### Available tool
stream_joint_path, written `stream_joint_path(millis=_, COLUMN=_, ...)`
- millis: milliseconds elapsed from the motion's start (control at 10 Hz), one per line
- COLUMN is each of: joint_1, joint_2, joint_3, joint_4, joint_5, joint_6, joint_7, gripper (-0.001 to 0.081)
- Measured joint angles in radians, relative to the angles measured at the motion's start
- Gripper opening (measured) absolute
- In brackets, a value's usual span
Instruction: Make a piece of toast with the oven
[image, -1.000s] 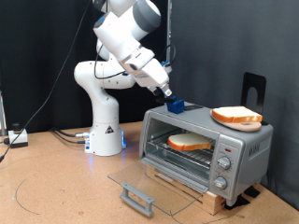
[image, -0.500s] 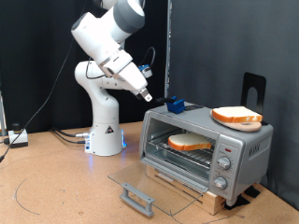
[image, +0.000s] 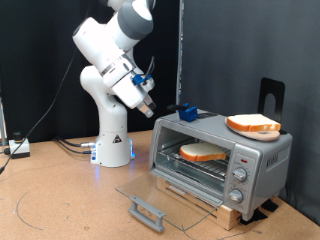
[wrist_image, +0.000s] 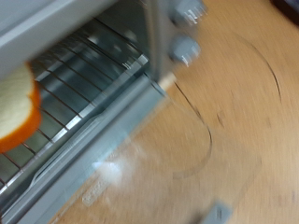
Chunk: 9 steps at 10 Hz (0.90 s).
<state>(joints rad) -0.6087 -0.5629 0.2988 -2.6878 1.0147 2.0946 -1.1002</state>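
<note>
The silver oven (image: 222, 160) stands on a wooden board at the exterior view's right, its glass door (image: 152, 192) folded down flat. The piece of toast (image: 203, 153) lies on the wire rack inside. My gripper (image: 148, 105) hangs in the air to the exterior view's left of the oven's top, apart from it, with nothing between its fingers. The wrist view shows the rack (wrist_image: 84, 75), the edge of the toast (wrist_image: 14, 103), two knobs (wrist_image: 184, 47) and the open door (wrist_image: 121, 168). No fingers show there.
A thicker slice on a tan dish (image: 253, 124) and a small blue object (image: 188, 113) sit on the oven's top. The door handle (image: 147, 212) juts towards the exterior view's bottom. The white robot base (image: 112, 140) stands behind on the brown table (image: 50, 190).
The arm has swung away from the oven's top towards the exterior view's left and slightly down. Toast, oven door and dish have not moved.
</note>
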Motion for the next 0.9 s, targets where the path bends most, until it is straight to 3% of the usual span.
stream_joint_path(millis=100, joint_1=-0.038, joint_2=0.028, joint_3=0.008, joint_4=0.015, joint_5=-0.086, joint_6=-0.011, joint_7=0.118, gripper=0.0807)
stream_joint_path(millis=300, joint_1=-0.107, joint_2=0.136, joint_3=0.017, joint_4=0.109, joint_5=-0.325, joint_6=-0.142, joint_7=0.209, gripper=0.0807)
stream_joint_path(millis=400, joint_1=-0.102, joint_2=0.132, joint_3=0.017, joint_4=0.1, joint_5=-0.283, joint_6=-0.11, joint_7=0.195, gripper=0.0807)
stream_joint_path(millis=500, joint_1=-0.089, joint_2=0.126, joint_3=0.01, joint_4=0.083, joint_5=-0.154, joint_6=-0.081, joint_7=0.149, gripper=0.0807)
stream_joint_path(millis=600, joint_1=-0.086, joint_2=0.123, joint_3=0.003, joint_4=0.07, joint_5=-0.085, joint_6=-0.082, joint_7=0.153, gripper=0.0807)
stream_joint_path(millis=700, joint_1=-0.092, joint_2=0.123, joint_3=-0.001, joint_4=0.068, joint_5=-0.077, joint_6=-0.105, joint_7=0.228, gripper=0.0807)
stream_joint_path(millis=900, joint_1=-0.128, joint_2=0.144, joint_3=0.005, joint_4=0.103, joint_5=-0.218, joint_6=-0.199, joint_7=0.462, gripper=0.0807)
